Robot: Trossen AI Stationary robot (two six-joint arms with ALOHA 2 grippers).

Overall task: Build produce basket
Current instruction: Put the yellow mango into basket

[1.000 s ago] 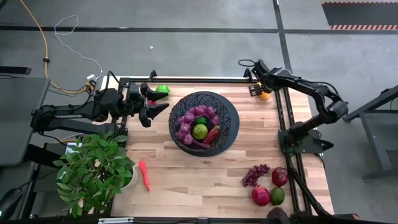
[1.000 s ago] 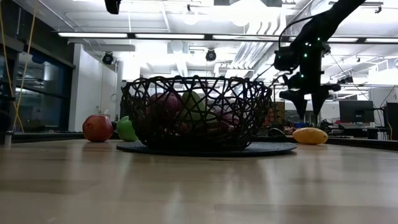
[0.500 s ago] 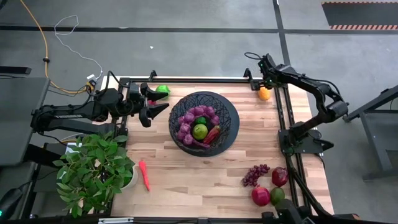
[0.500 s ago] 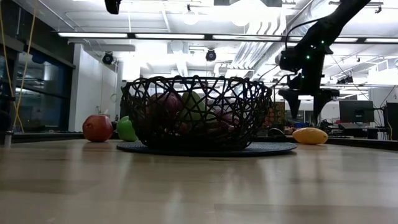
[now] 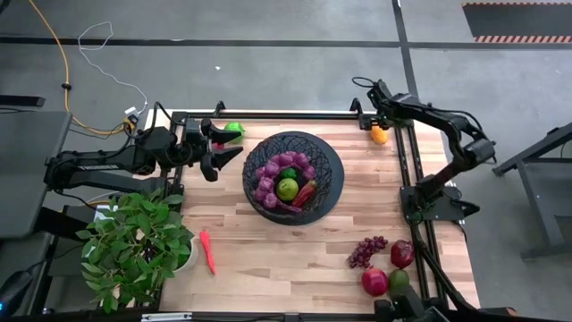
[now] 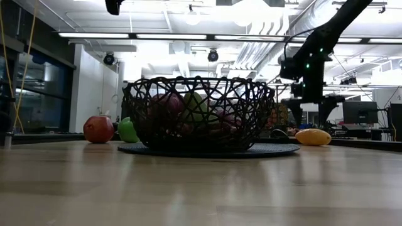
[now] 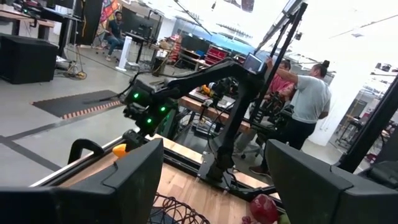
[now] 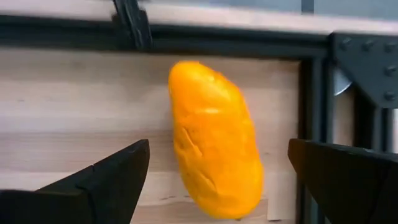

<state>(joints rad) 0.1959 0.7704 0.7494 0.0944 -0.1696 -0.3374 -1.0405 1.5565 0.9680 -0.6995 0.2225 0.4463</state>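
Basket [image 5: 294, 174] holds purple onions, green fruit [image 5: 287, 189], pepper [image 5: 307, 193]. Right gripper [image 8: 217, 180] past basket, jaws spread over mango [image 8: 214, 137]. Left gripper [image 5: 228, 146] beside basket, jaws spread.

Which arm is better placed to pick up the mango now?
The right. Its pincer is open directly over the mango in the table's far right corner; the left pincer waits open beyond the basket.
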